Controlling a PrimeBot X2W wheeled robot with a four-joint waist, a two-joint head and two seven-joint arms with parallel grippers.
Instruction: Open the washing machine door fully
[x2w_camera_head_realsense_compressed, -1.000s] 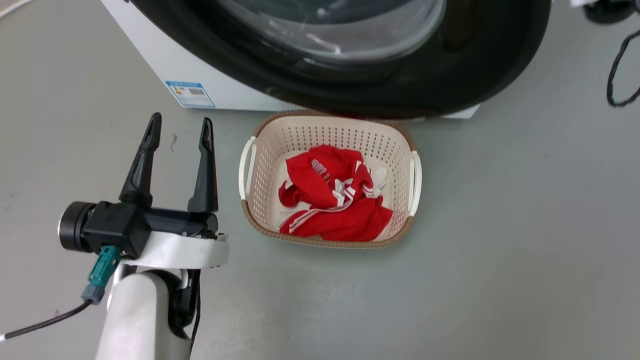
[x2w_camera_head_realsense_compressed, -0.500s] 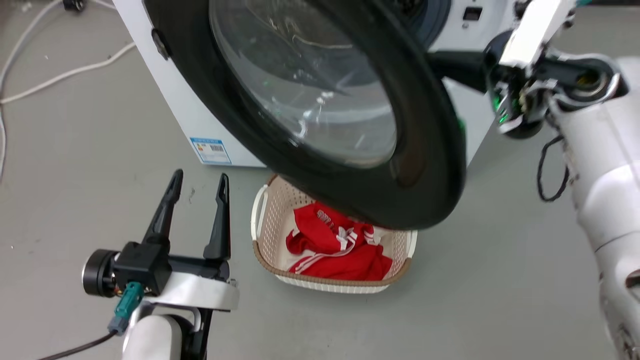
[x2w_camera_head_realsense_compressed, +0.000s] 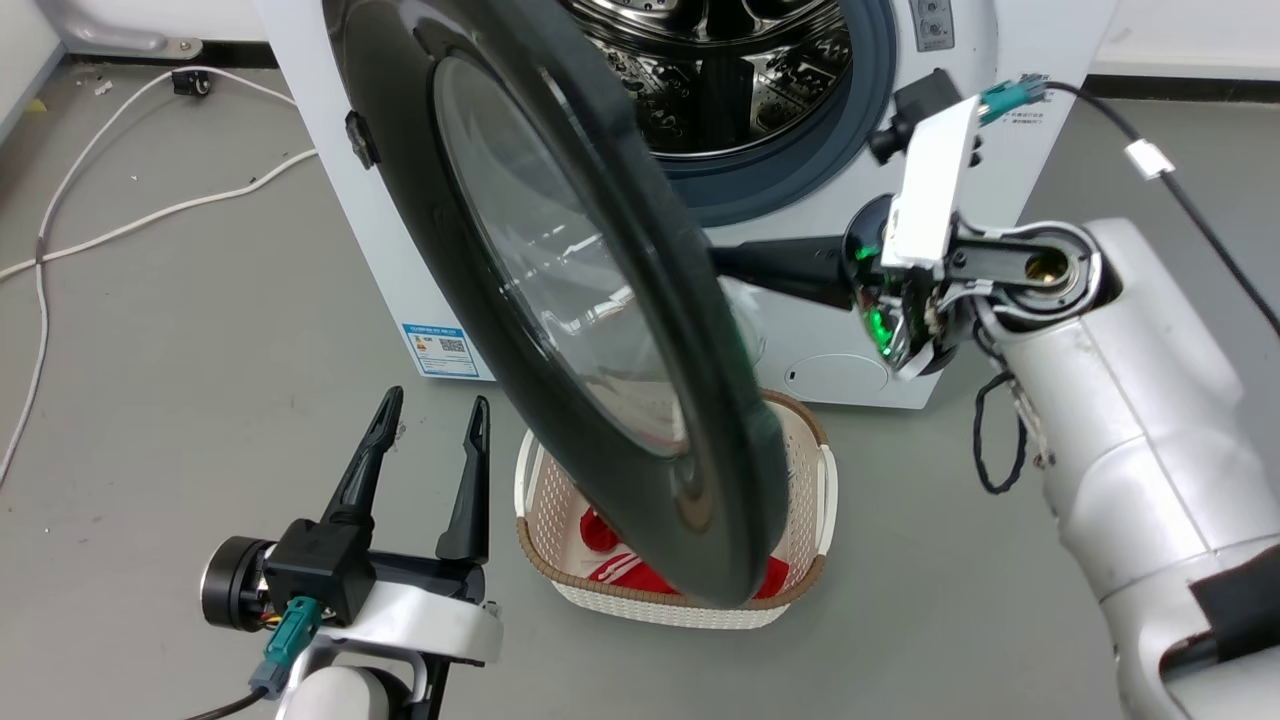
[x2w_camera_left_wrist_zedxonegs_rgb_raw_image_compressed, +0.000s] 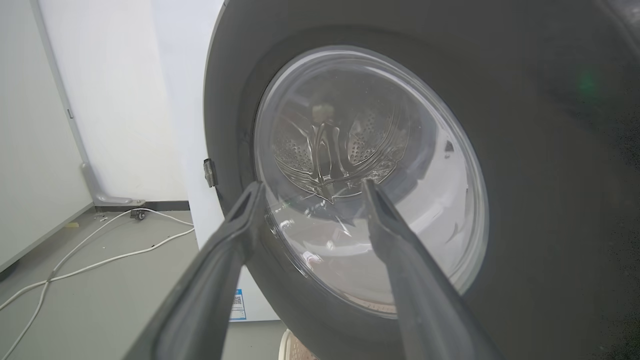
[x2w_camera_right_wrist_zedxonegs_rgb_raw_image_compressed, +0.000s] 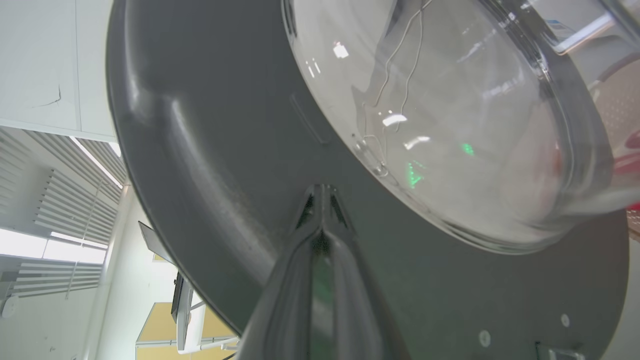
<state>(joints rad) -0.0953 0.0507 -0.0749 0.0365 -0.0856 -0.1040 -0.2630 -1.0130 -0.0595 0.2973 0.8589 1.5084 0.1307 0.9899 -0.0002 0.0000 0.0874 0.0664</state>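
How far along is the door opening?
Done: door unlatched, swung partway, drum exposed. In hand: right gripper, jaws shut, tips at the door's inner face; left gripper open, clear of it. Left: the rest of the swing; the door hangs angled over the basket.

The door (x2w_camera_head_realsense_compressed: 560, 300) is standing ahead of the left gripper (x2w_camera_head_realsense_compressed: 437, 398), blocking the way beyond its spread jaws. Bare floor (x2w_camera_head_realsense_compressed: 200, 330) is lying open to their left, and the basket (x2w_camera_head_realsense_compressed: 805, 480) is sitting to their right. The right gripper (x2w_camera_right_wrist_zedxonegs_rgb_raw_image_compressed: 320, 192) is butting its closed jaws against the door's inner face.
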